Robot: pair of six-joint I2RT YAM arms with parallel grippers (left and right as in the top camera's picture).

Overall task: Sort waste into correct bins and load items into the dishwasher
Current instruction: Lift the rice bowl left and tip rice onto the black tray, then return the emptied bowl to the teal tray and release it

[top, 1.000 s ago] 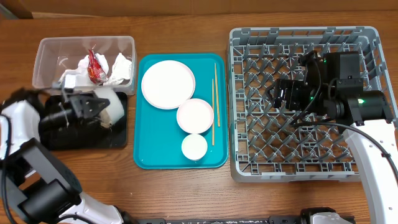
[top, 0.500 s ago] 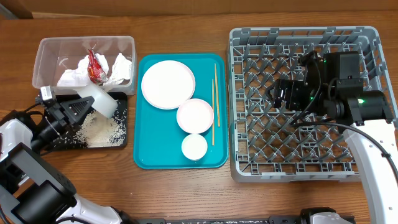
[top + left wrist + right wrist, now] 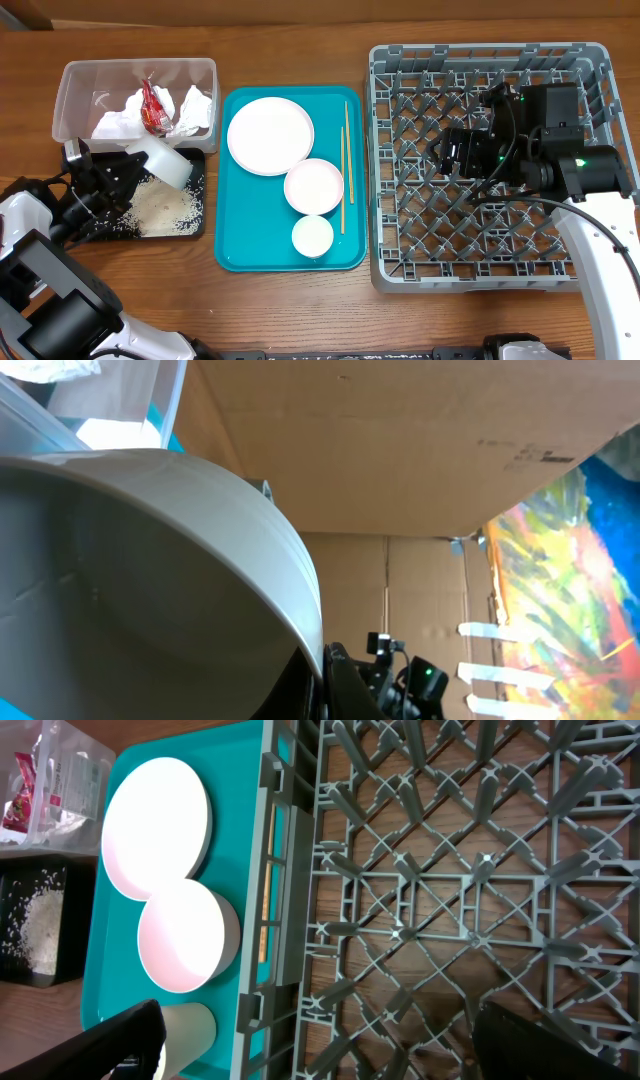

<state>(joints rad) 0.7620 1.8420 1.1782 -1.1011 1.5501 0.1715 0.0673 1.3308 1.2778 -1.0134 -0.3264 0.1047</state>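
Left gripper (image 3: 128, 168) clamped on the rim of a tilted white bowl (image 3: 165, 163) over the black tray (image 3: 199, 165).
The overhead and right wrist views show rice grains (image 3: 165, 208) heaped in the tray, beside the clear tub (image 3: 62, 110). The left wrist view shows mostly the bowl's plain inside and cardboard. Right gripper (image 3: 445, 152) hangs over the grey rack (image 3: 480, 280), and its wrist view shows the fingers (image 3: 125, 1040) well apart.

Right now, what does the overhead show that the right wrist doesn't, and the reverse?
Overhead only: the left gripper holding a tilted bowl over the black tray, and napkins in the tub. Right wrist only: the right gripper open, a finger in each bottom corner. Both: rack, teal tray, plate, second bowl, cup, rice, wrapper.
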